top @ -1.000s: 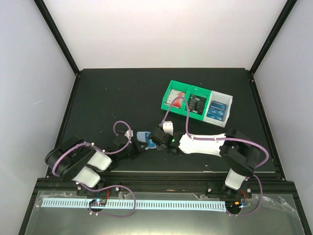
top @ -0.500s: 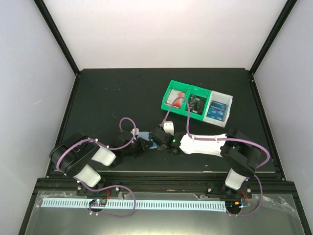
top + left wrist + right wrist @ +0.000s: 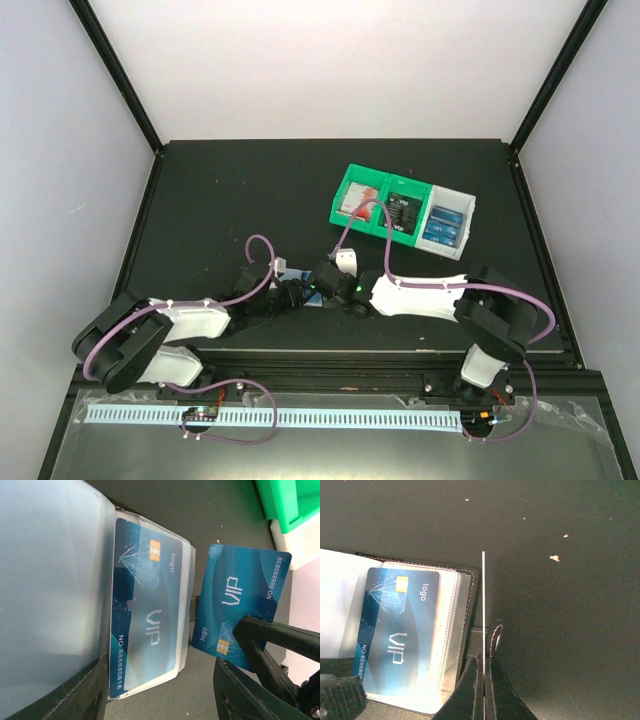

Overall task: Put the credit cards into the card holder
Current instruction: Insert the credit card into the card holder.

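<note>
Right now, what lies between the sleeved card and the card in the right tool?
Left wrist view: the clear sleeve edge, the holder's tab and a strip of bare table.

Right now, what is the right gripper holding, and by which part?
The right gripper holds a blue plastic VIP card, its jaws pinching the corner at the chip end, beside the open black card holder.

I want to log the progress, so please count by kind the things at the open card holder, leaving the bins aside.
Blue VIP cards: 2 (the sleeved card; the free card pinched in the right gripper)
Black card holder: 1
Total: 3
</note>
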Robot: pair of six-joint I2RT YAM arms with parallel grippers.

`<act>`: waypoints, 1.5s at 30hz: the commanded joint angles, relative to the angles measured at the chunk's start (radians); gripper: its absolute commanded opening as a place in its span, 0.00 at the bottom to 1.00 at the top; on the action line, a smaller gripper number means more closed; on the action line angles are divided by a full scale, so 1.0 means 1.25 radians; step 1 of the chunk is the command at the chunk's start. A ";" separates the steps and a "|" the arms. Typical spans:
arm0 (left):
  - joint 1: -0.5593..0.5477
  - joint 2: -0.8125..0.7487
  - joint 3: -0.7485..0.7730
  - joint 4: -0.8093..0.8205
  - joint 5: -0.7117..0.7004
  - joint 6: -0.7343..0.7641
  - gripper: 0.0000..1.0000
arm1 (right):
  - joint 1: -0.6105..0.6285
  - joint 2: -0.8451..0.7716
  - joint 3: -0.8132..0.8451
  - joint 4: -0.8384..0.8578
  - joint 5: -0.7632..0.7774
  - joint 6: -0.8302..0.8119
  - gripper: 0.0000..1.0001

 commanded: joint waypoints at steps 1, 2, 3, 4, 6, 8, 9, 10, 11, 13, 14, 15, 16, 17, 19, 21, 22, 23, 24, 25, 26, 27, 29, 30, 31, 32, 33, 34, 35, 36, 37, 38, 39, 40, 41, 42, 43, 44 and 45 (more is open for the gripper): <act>-0.005 -0.016 0.033 -0.123 -0.035 0.053 0.59 | -0.006 -0.010 -0.020 0.008 -0.016 0.012 0.01; -0.005 -0.016 0.045 -0.141 -0.036 0.069 0.60 | -0.007 -0.011 -0.022 0.011 -0.019 0.011 0.01; -0.006 -0.014 0.067 -0.172 -0.040 0.087 0.60 | -0.008 -0.012 -0.024 0.015 -0.022 0.011 0.01; -0.008 -0.014 0.087 -0.207 -0.050 0.106 0.60 | -0.009 -0.013 -0.026 0.019 -0.026 0.008 0.01; -0.015 -0.013 0.112 -0.237 -0.064 0.129 0.59 | -0.011 -0.015 -0.030 0.030 -0.036 0.005 0.01; -0.016 -0.005 0.130 -0.259 -0.068 0.149 0.58 | -0.014 -0.015 -0.031 0.035 -0.041 0.002 0.01; -0.017 0.004 0.140 -0.270 -0.068 0.158 0.58 | -0.016 -0.016 -0.031 0.037 -0.043 0.001 0.01; -0.017 0.014 0.149 -0.278 -0.067 0.168 0.59 | -0.017 -0.016 -0.031 0.038 -0.044 0.000 0.01; -0.017 0.028 0.158 -0.282 -0.066 0.176 0.59 | -0.018 -0.015 -0.031 0.040 -0.046 0.000 0.01; -0.017 0.054 0.169 -0.284 -0.059 0.194 0.59 | -0.019 -0.015 -0.032 0.040 -0.047 0.000 0.01; -0.016 0.068 0.176 -0.285 -0.058 0.202 0.59 | -0.019 -0.017 -0.033 0.042 -0.048 0.000 0.01; -0.016 0.080 0.182 -0.282 -0.053 0.212 0.59 | -0.020 -0.016 -0.035 0.043 -0.048 0.000 0.01; -0.016 0.092 0.191 -0.283 -0.047 0.222 0.59 | -0.022 -0.018 -0.037 0.045 -0.049 0.001 0.01; -0.016 0.101 0.200 -0.286 -0.045 0.236 0.59 | -0.023 -0.019 -0.040 0.047 -0.050 0.001 0.01; -0.016 0.113 0.217 -0.288 -0.040 0.271 0.55 | -0.024 -0.022 -0.044 0.051 -0.052 0.002 0.01; -0.016 0.115 0.229 -0.293 -0.038 0.307 0.47 | -0.026 -0.025 -0.049 0.055 -0.054 0.002 0.01; -0.016 0.113 0.231 -0.296 -0.038 0.322 0.45 | -0.027 -0.027 -0.051 0.058 -0.055 0.003 0.01; -0.017 0.110 0.234 -0.298 -0.038 0.332 0.44 | -0.027 -0.031 -0.052 0.059 -0.053 0.002 0.01; -0.016 0.107 0.235 -0.304 -0.045 0.340 0.43 | -0.028 -0.034 -0.053 0.058 -0.050 0.003 0.01; -0.016 0.104 0.236 -0.314 -0.053 0.343 0.43 | -0.029 -0.038 -0.053 0.056 -0.045 0.002 0.01; -0.016 0.100 0.237 -0.322 -0.059 0.346 0.44 | -0.028 -0.044 -0.053 0.053 -0.040 0.003 0.01; -0.015 0.095 0.240 -0.330 -0.067 0.351 0.45 | -0.029 -0.052 -0.053 0.050 -0.032 0.001 0.01; -0.015 0.076 0.248 -0.349 -0.079 0.365 0.49 | -0.031 -0.073 -0.050 0.040 -0.014 -0.004 0.01; -0.015 0.068 0.256 -0.365 -0.084 0.376 0.51 | -0.031 -0.089 -0.049 0.035 -0.007 -0.008 0.01; -0.013 0.060 0.268 -0.384 -0.091 0.385 0.53 | -0.034 -0.103 -0.050 0.033 0.000 -0.010 0.01; -0.013 0.050 0.281 -0.407 -0.100 0.396 0.55 | -0.034 -0.119 -0.050 0.029 0.006 -0.011 0.01; -0.011 0.042 0.295 -0.429 -0.107 0.406 0.56 | -0.039 -0.134 -0.051 0.030 0.006 -0.016 0.01; -0.010 0.031 0.309 -0.452 -0.116 0.414 0.56 | -0.047 -0.150 -0.052 0.032 -0.003 -0.018 0.01; -0.007 0.019 0.325 -0.481 -0.132 0.417 0.57 | -0.057 -0.164 -0.057 0.041 -0.019 -0.022 0.01; -0.004 0.005 0.334 -0.502 -0.145 0.421 0.58 | -0.068 -0.179 -0.069 0.063 -0.041 -0.025 0.01; 0.001 -0.011 0.336 -0.519 -0.160 0.423 0.61 | -0.077 -0.193 -0.085 0.094 -0.067 -0.026 0.01; 0.005 -0.024 0.336 -0.533 -0.179 0.424 0.66 | -0.087 -0.203 -0.101 0.124 -0.090 -0.022 0.01; 0.009 -0.037 0.335 -0.549 -0.202 0.423 0.71 | -0.093 -0.212 -0.116 0.153 -0.114 -0.017 0.01; 0.019 -0.045 0.332 -0.566 -0.223 0.421 0.75 | -0.097 -0.215 -0.126 0.179 -0.134 -0.011 0.01; 0.028 -0.047 0.328 -0.582 -0.239 0.419 0.77 | -0.098 -0.215 -0.133 0.199 -0.150 -0.004 0.01; 0.039 -0.047 0.323 -0.597 -0.250 0.419 0.79 | -0.098 -0.213 -0.140 0.221 -0.170 0.002 0.01; 0.050 -0.069 0.314 -0.609 -0.260 0.417 0.81 | -0.098 -0.211 -0.150 0.246 -0.187 0.007 0.01; 0.063 -0.074 0.304 -0.614 -0.262 0.414 0.83 | -0.098 -0.209 -0.160 0.271 -0.206 0.016 0.01; 0.075 -0.076 0.293 -0.613 -0.259 0.412 0.83 | -0.098 -0.206 -0.170 0.294 -0.217 0.026 0.01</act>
